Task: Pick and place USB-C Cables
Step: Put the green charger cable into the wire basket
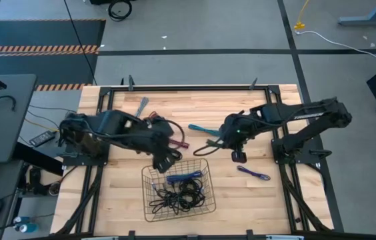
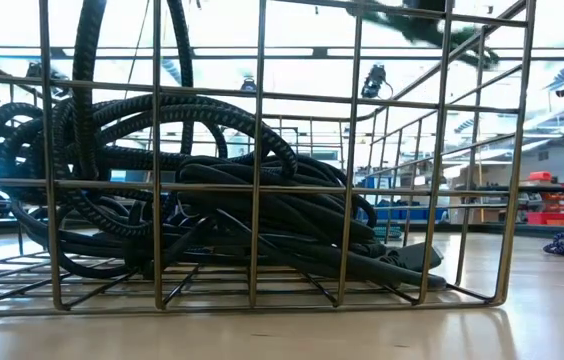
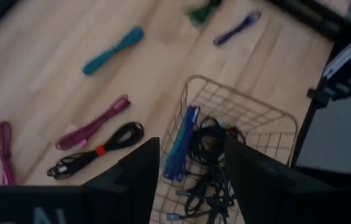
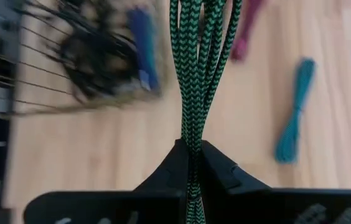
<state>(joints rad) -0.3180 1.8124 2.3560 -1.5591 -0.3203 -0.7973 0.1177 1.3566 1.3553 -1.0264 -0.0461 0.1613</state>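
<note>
The right gripper (image 4: 191, 163) pinched the green braided USB-C cable (image 4: 201, 68), evidently to carry it to the wire basket (image 1: 149, 175) beyond its fingertips, where the left gripper (image 3: 185, 180) hung open.

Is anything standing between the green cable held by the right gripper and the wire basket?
Nothing visible: bare table separates the right gripper, shut on the green cable, from the basket. The left gripper hovers at the basket's far rim.
</note>
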